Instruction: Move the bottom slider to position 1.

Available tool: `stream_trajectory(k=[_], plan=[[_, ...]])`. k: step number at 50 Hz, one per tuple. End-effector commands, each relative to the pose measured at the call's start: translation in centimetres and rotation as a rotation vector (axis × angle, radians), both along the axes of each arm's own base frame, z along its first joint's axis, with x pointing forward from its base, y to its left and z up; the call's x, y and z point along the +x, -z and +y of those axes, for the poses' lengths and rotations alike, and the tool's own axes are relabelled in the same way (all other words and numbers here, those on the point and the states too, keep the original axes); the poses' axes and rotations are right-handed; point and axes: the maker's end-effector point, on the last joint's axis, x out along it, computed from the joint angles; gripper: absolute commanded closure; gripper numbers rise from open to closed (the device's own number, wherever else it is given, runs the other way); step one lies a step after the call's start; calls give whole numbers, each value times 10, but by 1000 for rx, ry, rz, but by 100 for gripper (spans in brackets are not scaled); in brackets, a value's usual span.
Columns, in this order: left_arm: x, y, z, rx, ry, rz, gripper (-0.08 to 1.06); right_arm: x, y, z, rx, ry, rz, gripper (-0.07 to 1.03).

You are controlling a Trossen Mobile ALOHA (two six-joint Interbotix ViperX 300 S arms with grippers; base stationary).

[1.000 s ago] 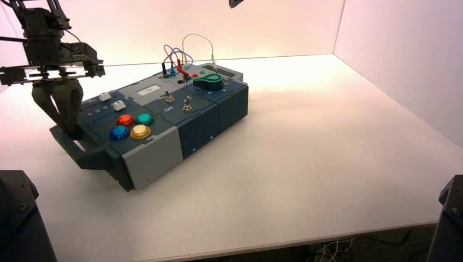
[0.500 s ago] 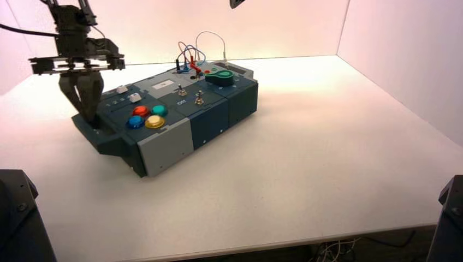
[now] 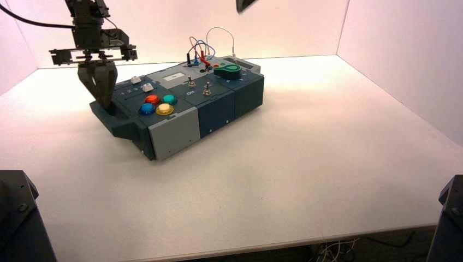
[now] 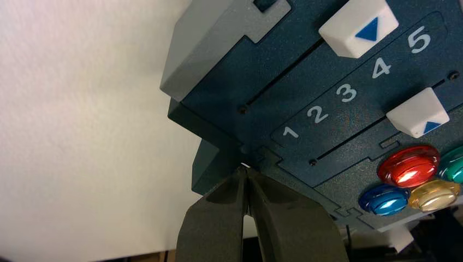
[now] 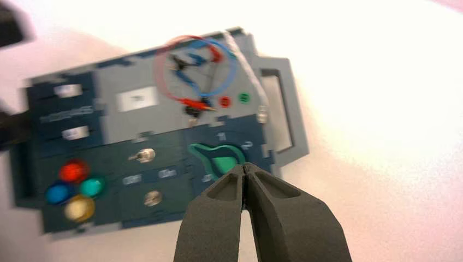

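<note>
The bottom slider (image 4: 417,113), a white, faceted plastic block, is one of two on the box (image 3: 185,103), beside four glossy round buttons (image 4: 409,166) of red, green, blue and yellow. The left wrist view shows blue triangles on both sliders and digits 1 to 5; the bottom one sits well apart from the 1 (image 4: 290,132). The left gripper (image 4: 245,168), closed, is at the box's handle end; the right gripper (image 5: 245,165), closed, hangs above the box.
</note>
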Motion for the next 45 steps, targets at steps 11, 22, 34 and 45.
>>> stream_trajectory(k=[11,22,34,45], plan=[[18,0,-12,-11,9,-68,101,46,23,-5,-26,32,35,98],[19,0,-11,-12,9,-68,101,57,48,5,-61,16,115,98],[21,0,-10,-14,10,-70,101,56,58,4,-81,16,162,98],[25,-3,-10,-16,14,-78,101,49,83,-1,-117,10,232,98]])
